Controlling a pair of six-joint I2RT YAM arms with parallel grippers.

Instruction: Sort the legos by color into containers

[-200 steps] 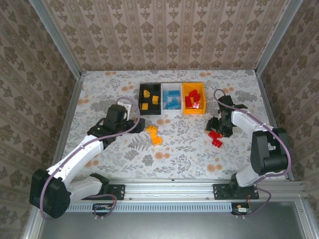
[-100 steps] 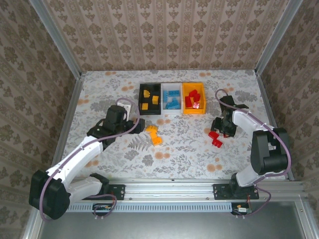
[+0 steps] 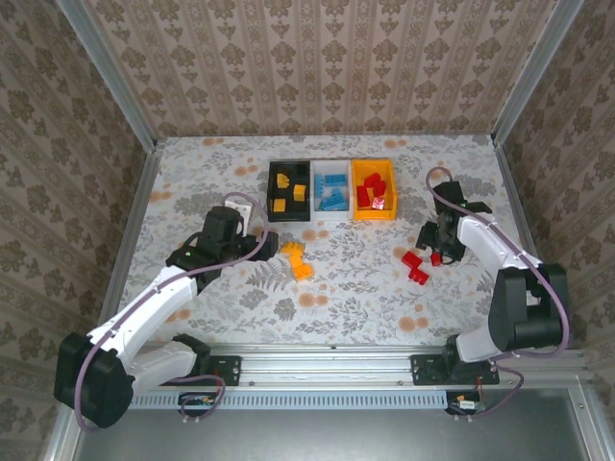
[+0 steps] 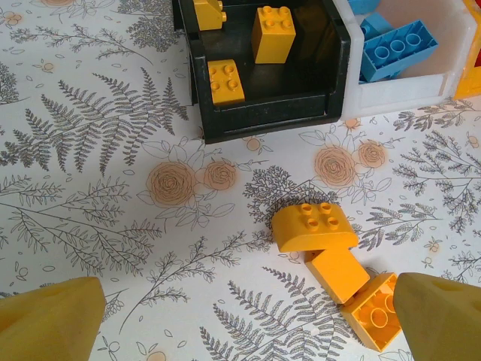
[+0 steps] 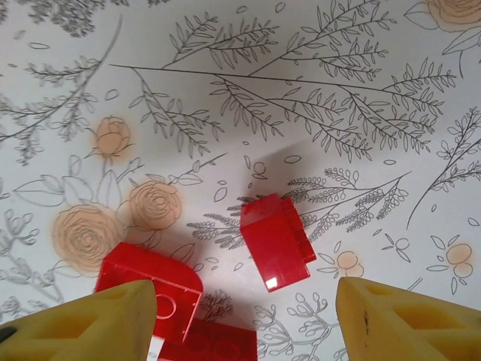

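Now the right hand (image 5: 244,304) sits a little farther right than a second ago. It has slid off the two other red bricks (image 5: 150,289) and hangs over a lone red brick (image 5: 274,242), which lies on the surface (image 3: 192,182) between its half-spread fingers with a gap on either side. Nothing is held, so this looks like lining up for a pick rather than a grip. The left hand (image 4: 244,320) has stayed where it was and is spread wide and empty. The three yellow bricks (image 4: 314,228) lie just ahead of it, touching one another and unmoved over the second. No brick has shifted or gone into a bin in that time. The black bin (image 4: 270,124) holds yellow bricks, the white bin (image 4: 398,94) blue ones and the orange bin (image 3: 392,197) red ones. By my count six bricks remain loose, three red and three yellow, so the sorting seems well along, with a pick probably next on each side.
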